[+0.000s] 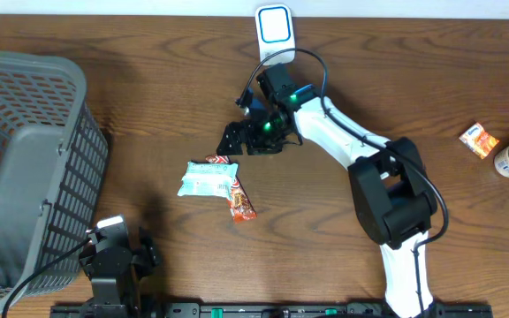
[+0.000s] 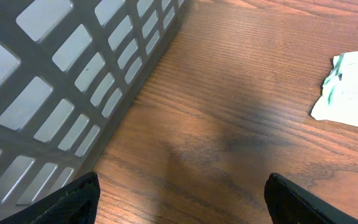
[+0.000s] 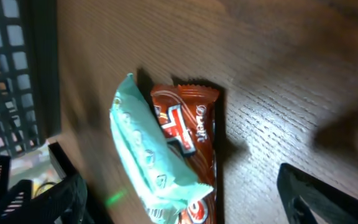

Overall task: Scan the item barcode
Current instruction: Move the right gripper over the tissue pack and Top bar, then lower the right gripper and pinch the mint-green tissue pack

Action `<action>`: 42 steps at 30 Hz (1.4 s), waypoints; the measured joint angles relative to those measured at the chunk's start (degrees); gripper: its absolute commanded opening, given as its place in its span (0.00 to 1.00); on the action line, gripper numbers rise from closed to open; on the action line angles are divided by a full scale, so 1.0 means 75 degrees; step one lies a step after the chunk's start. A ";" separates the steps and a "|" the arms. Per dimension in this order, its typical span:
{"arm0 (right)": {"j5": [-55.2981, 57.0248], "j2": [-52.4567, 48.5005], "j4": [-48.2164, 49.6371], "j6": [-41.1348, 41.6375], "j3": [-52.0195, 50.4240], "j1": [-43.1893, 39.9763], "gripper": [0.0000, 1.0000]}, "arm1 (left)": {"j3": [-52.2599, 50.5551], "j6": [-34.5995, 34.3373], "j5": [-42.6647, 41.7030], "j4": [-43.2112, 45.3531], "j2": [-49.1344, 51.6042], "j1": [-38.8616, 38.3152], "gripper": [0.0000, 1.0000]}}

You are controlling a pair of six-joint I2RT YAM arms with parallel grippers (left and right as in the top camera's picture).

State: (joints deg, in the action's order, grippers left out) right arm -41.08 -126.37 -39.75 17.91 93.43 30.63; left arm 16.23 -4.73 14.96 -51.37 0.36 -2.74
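Pickup step, I judge: my right tool [image 3: 179, 186] hovers wide open, empty, above the mint packet [image 3: 145, 149], which overlaps the brown snack bar [image 3: 194, 118] in the middle of the tabletop [image 1: 148, 79]. Next I must drop, pinch one of them, and carry it to the far white scanner [image 1: 274, 25]. My left tool [image 2: 182, 193] gapes empty beside the basket [image 2: 55, 81].

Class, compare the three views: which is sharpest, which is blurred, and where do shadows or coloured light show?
Overhead: sharp and evenly lit, with a green glow on the right gripper. Left wrist: crisp wood grain, a soft dark shadow on the table, the basket slightly soft. Right wrist: dim and smeared, teal packet and brown wrapper blurred, a green light spot beside them.
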 measured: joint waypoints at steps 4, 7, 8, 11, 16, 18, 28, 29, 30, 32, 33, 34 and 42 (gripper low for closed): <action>-0.0012 -0.0254 0.0029 -0.0044 0.0000 0.0189 0.69 | 0.0000 0.0000 0.0000 0.0000 0.0000 0.0000 0.86; -0.0015 -0.0437 0.0026 -0.0058 0.0000 0.0353 0.52 | 0.0000 0.0000 0.0000 0.0003 0.0000 0.0000 0.85; -0.0017 -0.0478 0.0032 -0.0061 0.0000 0.0402 0.45 | 0.0000 0.0000 0.0000 0.0000 0.0000 0.0000 0.85; -0.0061 -0.0522 0.0087 -0.0102 -0.0006 0.0466 0.13 | 0.0000 0.0000 0.0000 0.0000 0.0000 0.0000 0.85; -0.0184 -0.0522 0.0041 -0.0070 -0.0003 0.0396 0.01 | 0.0000 0.0000 0.0000 0.0000 0.0000 0.0000 0.85; -0.0300 -0.0522 -0.0137 -0.0073 -0.0003 0.0306 0.01 | 0.0000 0.0000 0.0000 0.0000 0.0000 0.0000 0.85; -0.0781 -0.0443 -0.2684 -0.0828 0.0015 -0.1256 0.02 | 0.0003 -0.0003 0.0000 -0.0003 0.0000 0.0000 0.85; -0.0600 -0.0376 -0.3022 -0.0895 0.0015 -0.1440 0.01 | 0.0003 0.0000 0.0003 -0.0003 0.0000 0.0000 0.85; -0.0425 -0.0286 -0.3296 -0.0956 0.0015 -0.1585 0.01 | 0.0003 0.0000 0.0000 -0.0003 0.0000 0.0000 0.85; -0.0163 -0.0093 -0.3745 -0.1139 0.0015 -0.1763 0.02 | 0.0003 0.0000 0.0000 -0.0003 0.0000 0.0000 0.85; -0.0044 0.0044 -0.4010 -0.1323 0.0015 -0.1810 0.08 | 0.0003 0.0000 0.0000 -0.0003 0.0000 0.0000 0.85; 0.0012 0.0134 -0.4150 -0.1443 0.0015 -0.1810 0.13 | 0.0003 -0.0003 0.0000 -0.0003 0.0000 0.0000 0.85; 0.0682 0.0624 -0.3873 -0.2824 0.0020 -0.0673 0.99 | 0.0003 0.0000 0.0000 -0.0003 0.0000 0.0000 0.85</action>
State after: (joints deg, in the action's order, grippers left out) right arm -35.97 -121.69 -68.79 -3.27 93.58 25.58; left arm 16.25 -4.73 14.96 -51.40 0.36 -2.74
